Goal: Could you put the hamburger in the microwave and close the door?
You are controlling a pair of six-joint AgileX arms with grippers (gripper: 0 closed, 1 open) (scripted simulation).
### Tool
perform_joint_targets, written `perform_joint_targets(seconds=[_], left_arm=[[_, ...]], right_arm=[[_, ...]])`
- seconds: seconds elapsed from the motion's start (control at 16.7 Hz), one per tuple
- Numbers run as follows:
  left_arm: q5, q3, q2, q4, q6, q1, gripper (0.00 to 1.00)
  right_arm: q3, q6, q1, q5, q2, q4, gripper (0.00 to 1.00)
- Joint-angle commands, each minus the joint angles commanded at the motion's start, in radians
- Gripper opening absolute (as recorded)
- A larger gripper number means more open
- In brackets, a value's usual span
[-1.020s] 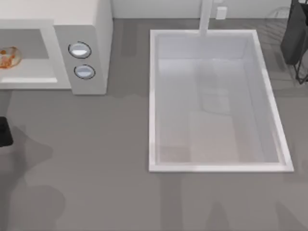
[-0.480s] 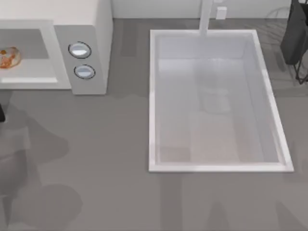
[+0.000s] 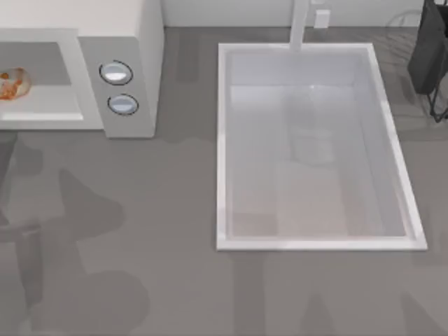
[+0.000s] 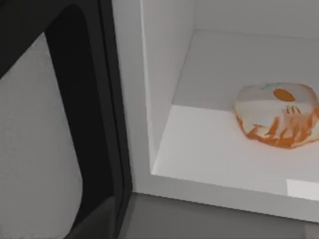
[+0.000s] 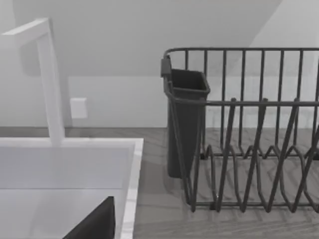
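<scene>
Now the hamburger [image 3: 12, 83] sits on the floor of the microwave [image 3: 126, 42], inside its open cavity at the top view's left. A second ago a dark piece of the left arm showed at the left edge of the table [image 3: 161, 210]; it has since slid out of the top view, leaving shadows. Whether either gripper is spread or pinched cannot be told. Placement looks finished; closing the door [image 4: 75, 124], the dark frame beside the opening, likely remains.
</scene>
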Motion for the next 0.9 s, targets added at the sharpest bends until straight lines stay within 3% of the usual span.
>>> perform_joint_targets(seconds=[0.54,0.9], left_arm=[[-0.004,0.020,-0.185,-0.313,0.000,0.003,1.00],[-0.004,0.022,-0.230,-0.395,0.001,0.005,1.00]], right_arm=[[0.000,0.000,0.000,0.000,0.000,0.000,1.00],[0.000,0.000,0.000,0.000,0.000,0.000,1.00]])
